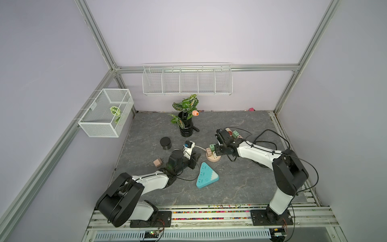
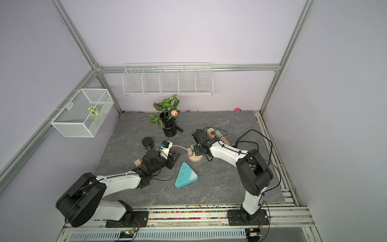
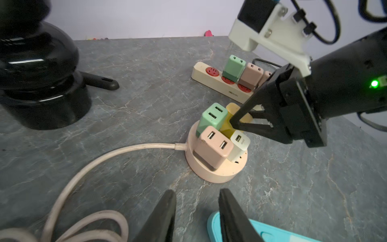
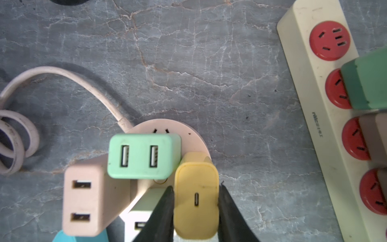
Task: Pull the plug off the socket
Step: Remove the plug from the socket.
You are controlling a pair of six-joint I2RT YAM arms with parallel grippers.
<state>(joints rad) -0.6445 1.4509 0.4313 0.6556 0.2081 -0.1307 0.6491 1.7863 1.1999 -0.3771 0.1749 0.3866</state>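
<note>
**Right jaws pinch the yellow plug on the round socket**

On the left of the grey marbled tabletop [image 1: 230, 188] stands a black round jar [image 1: 165, 143]. A loose pink cube plug [image 1: 157, 162] lies near it, beside the left arm. The left gripper [image 3: 196, 191] points at the round pink socket base [image 3: 209, 171] from just short of it. Its jaws are spread, with only bare table between them. A teal triangular power strip [image 1: 206, 175] lies just beside it.

Four plugs stand crowded on the base:
- a pink two-port plug [image 4: 85, 197]
- a mint-green two-port plug [image 4: 143, 156]
- a small white plug [image 3: 238, 144]
- the yellow plastic charger plug [image 4: 196, 209], upright on the side nearest the right arm

The right gripper [image 4: 195, 187] pinches the yellow plug's two flat sides. Farther right lies a long cream power strip [image 4: 318, 104] with red outlets.
</note>
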